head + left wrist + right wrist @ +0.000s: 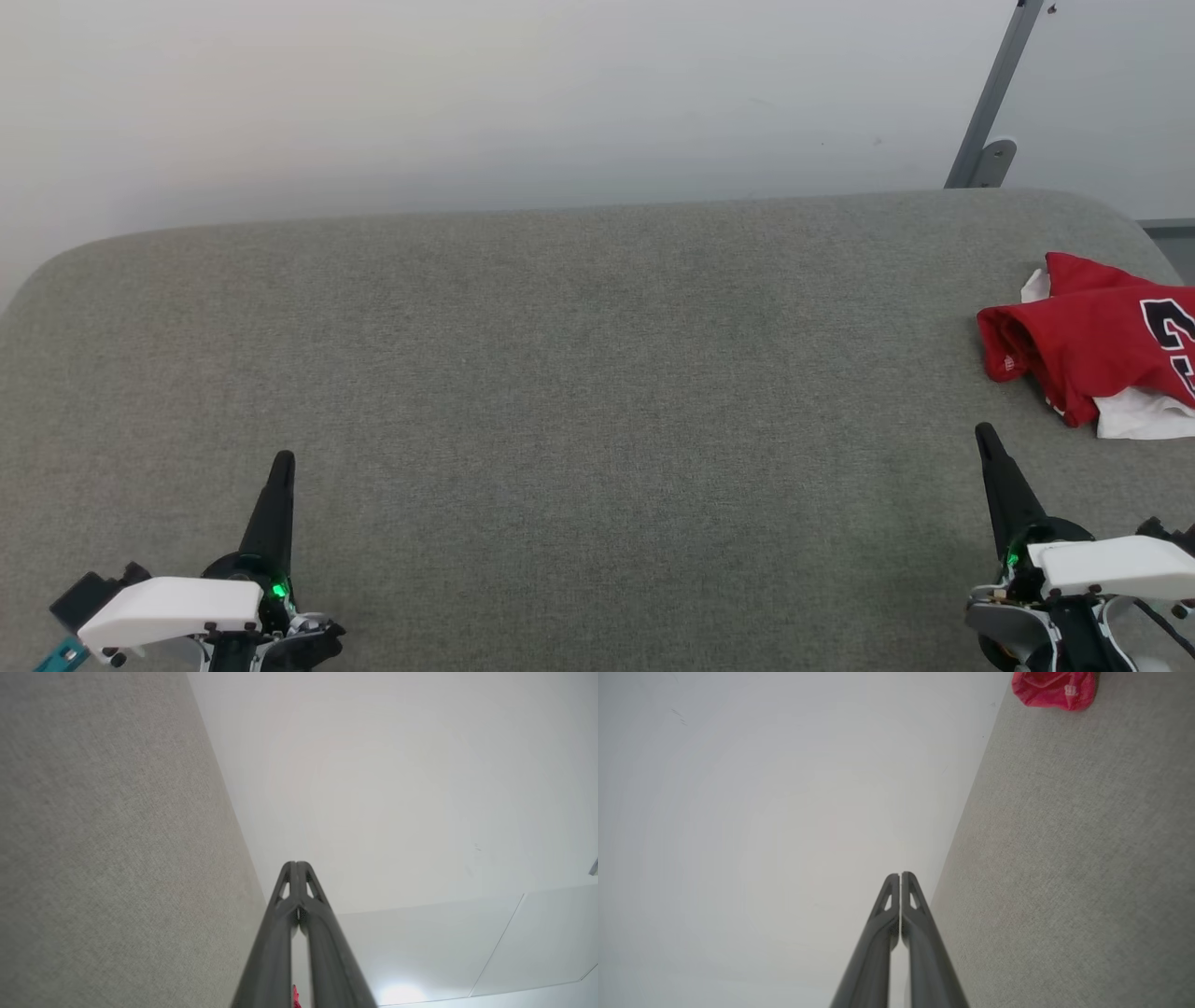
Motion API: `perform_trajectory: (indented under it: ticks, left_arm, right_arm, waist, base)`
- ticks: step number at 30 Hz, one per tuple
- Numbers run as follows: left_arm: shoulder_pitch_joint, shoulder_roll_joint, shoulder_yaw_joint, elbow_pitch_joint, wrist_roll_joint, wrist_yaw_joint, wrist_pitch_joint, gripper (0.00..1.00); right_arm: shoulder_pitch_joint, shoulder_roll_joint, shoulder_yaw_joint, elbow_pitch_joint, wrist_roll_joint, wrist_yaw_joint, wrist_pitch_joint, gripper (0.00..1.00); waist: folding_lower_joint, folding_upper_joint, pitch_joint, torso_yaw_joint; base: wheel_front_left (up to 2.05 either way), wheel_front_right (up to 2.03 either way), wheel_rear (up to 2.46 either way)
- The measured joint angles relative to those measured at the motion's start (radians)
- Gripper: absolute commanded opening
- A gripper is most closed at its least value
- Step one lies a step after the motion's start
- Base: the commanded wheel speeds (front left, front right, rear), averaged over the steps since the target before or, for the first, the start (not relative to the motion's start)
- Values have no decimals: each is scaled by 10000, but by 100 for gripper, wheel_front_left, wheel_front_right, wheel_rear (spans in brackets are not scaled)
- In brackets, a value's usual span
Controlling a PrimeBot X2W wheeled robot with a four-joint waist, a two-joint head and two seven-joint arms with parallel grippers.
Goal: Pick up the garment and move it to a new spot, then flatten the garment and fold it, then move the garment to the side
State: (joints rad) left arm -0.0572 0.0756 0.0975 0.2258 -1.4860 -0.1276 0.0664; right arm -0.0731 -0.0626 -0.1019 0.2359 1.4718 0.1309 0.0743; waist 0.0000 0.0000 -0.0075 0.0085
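The garment (1097,345), a red jersey with white parts and black numerals, lies folded in a compact pile at the right edge of the grey felt table (579,373), partly cut off by the head view's border. Its red corner (1052,690) shows at the top of the right wrist view. My right gripper (985,439) hovers just in front of the pile, shut and empty, tips pressed together (900,875). Far from the jersey, my left gripper (283,459) sits at the lower left, also shut with nothing in it (296,863).
A pale wall (467,103) rises behind the table's rounded far edge. A grey metal post with a bracket (990,112) stands at the back right. The table's wide middle stretches between the two grippers.
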Motion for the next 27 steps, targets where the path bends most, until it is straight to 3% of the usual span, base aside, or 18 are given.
perform_trajectory:
  ticks: [27]
  left_arm:
    - [-467, -217, 100, 207, -1302, 0, 435, 0]
  right_arm:
    - [-341, 121, -134, 79, 1384, 0, 403, 0]
  waist:
    - [0, 0, 106, -85]
  base:
    - [0, 0, 0]
